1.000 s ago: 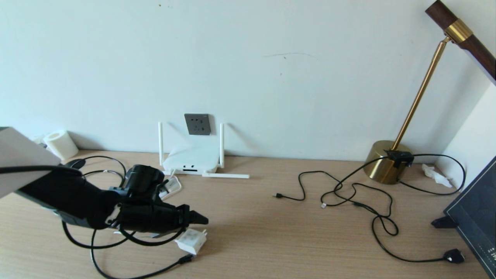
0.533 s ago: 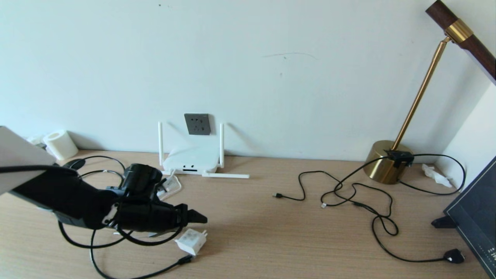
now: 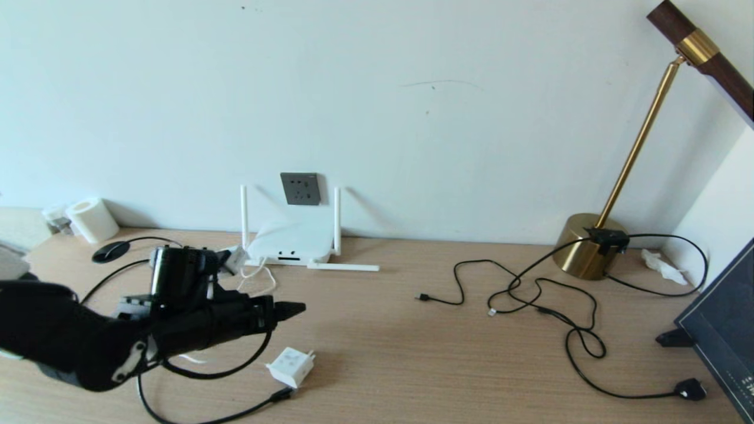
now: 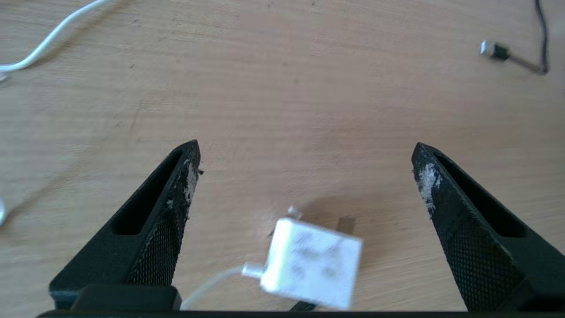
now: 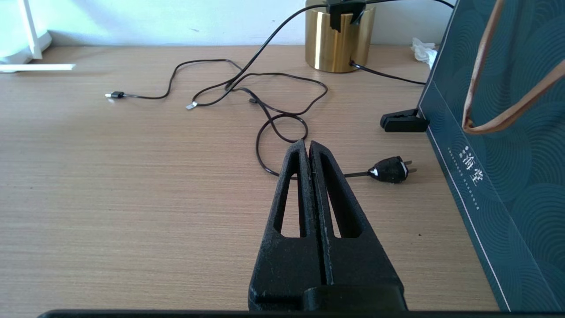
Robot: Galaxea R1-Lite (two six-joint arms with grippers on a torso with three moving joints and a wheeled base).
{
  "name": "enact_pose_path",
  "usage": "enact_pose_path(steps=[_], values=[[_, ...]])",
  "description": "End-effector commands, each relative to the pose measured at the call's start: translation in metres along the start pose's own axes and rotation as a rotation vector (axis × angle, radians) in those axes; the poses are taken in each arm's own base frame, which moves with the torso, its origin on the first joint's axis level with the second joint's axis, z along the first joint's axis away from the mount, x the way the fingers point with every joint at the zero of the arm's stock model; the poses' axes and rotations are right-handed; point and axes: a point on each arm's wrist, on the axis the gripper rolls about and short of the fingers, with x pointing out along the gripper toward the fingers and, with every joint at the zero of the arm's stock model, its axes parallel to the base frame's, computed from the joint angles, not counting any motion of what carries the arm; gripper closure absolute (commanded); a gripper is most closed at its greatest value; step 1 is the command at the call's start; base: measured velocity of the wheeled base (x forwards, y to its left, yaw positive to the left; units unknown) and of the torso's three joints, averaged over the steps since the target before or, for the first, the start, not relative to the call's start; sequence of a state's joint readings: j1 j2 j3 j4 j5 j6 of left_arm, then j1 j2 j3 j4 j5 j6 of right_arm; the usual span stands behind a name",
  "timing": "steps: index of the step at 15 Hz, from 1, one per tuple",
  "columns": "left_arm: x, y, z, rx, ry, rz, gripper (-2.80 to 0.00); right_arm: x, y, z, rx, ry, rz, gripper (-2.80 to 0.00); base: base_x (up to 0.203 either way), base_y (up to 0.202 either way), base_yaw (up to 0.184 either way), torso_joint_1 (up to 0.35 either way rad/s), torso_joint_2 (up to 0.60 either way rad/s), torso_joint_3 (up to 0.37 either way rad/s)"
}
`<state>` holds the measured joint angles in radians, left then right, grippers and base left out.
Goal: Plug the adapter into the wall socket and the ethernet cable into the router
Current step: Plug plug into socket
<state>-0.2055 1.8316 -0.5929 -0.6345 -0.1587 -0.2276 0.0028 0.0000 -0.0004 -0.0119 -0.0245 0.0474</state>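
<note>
The white adapter (image 3: 291, 365) lies flat on the wooden desk with its thin white cord trailing off. My left gripper (image 3: 294, 307) hovers above and slightly behind it, open wide and empty. In the left wrist view the adapter (image 4: 312, 264) sits low between the spread fingers of the left gripper (image 4: 304, 152), touching neither. The ethernet cable's black plug (image 3: 282, 393) rests just in front of the adapter. The dark grey wall socket (image 3: 300, 188) is on the wall above the white router (image 3: 290, 242). My right gripper (image 5: 309, 143) is shut on nothing over the desk's right side.
Thin black cords (image 3: 530, 288) sprawl from the brass lamp base (image 3: 586, 244) to a black two-pin plug (image 3: 689, 388). A dark teal bag (image 3: 724, 330) stands at the right edge. A white paper roll (image 3: 91, 219) sits at the back left.
My left arm has pulled back to the left and lifted away from the adapter. Its fingers now stand wider apart. The adapter has stayed where it was.
</note>
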Motion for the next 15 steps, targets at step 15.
enact_pose_path(steps=[15], values=[[-0.006, -0.025, -0.090, 0.208, -0.183, 0.068, -2.80, 0.000, 0.000, 0.000, 0.000, 0.002, 0.000, 0.00, 0.000, 0.000, 0.000, 0.000, 0.00, 0.000]])
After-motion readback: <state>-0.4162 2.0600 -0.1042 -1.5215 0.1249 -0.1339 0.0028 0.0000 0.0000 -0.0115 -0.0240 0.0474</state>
